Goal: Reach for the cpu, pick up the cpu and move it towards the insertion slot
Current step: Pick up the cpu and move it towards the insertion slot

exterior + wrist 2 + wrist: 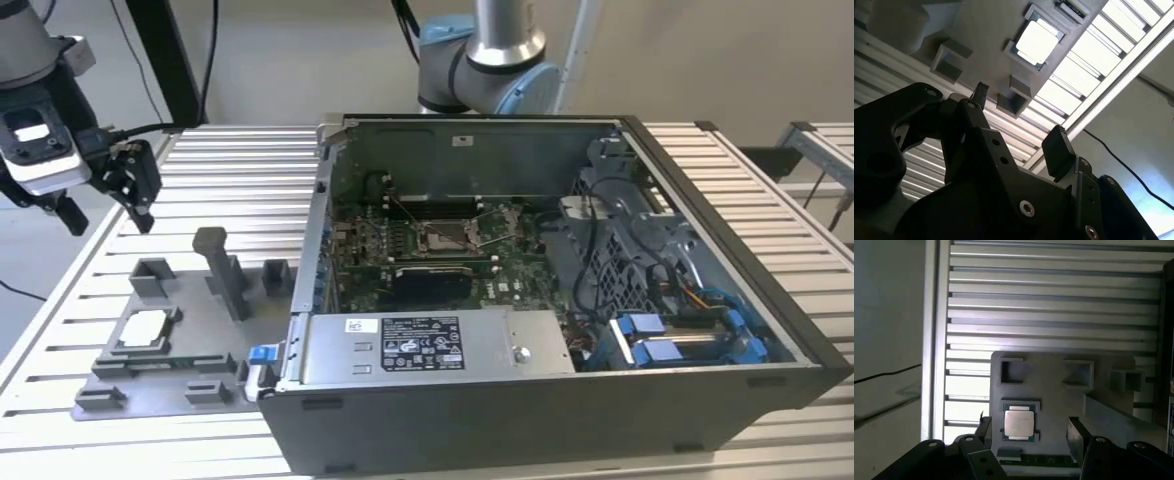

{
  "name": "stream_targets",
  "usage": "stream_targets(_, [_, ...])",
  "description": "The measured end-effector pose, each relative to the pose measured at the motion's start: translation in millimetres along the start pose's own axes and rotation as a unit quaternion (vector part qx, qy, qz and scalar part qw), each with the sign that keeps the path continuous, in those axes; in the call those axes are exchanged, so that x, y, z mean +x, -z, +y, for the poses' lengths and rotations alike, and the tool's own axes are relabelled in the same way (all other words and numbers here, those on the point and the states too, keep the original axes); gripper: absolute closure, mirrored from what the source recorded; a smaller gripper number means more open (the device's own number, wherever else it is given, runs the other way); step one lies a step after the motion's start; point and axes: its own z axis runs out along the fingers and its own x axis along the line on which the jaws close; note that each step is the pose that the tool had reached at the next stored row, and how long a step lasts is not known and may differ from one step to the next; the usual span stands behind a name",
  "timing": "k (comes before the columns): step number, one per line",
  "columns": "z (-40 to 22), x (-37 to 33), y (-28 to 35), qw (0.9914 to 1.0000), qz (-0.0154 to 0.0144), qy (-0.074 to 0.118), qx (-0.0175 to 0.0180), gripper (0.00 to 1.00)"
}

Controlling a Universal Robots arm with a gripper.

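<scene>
The cpu (146, 328) lies flat, silvery top up, in a square holder on the grey fixture plate (200, 345) at the exterior view's left. Both wrist views show the cpu (1019, 423) (1037, 39) in its holder on the fixture plate (1054, 385) (979, 30). My gripper (104, 212) (1030, 432) (1019, 122) hangs open above the table, behind the plate and well above the chip, with nothing between its fingers. The insertion slot (443, 236) is a metal-framed socket on the green board inside the open computer case (561, 400).
Upright grey blocks (218, 262) stand on the fixture plate between the chip and the case wall. The slatted metal table (240, 170) carries both. The arm's base (481, 70) stands behind the case. A power supply (434, 345) and blue-clipped drive bays (667, 345) fill the case front.
</scene>
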Motion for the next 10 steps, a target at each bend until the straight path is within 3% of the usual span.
stream_targets(10, [-0.6,0.0,-11.4,1.0,0.0,0.0,0.0,0.0])
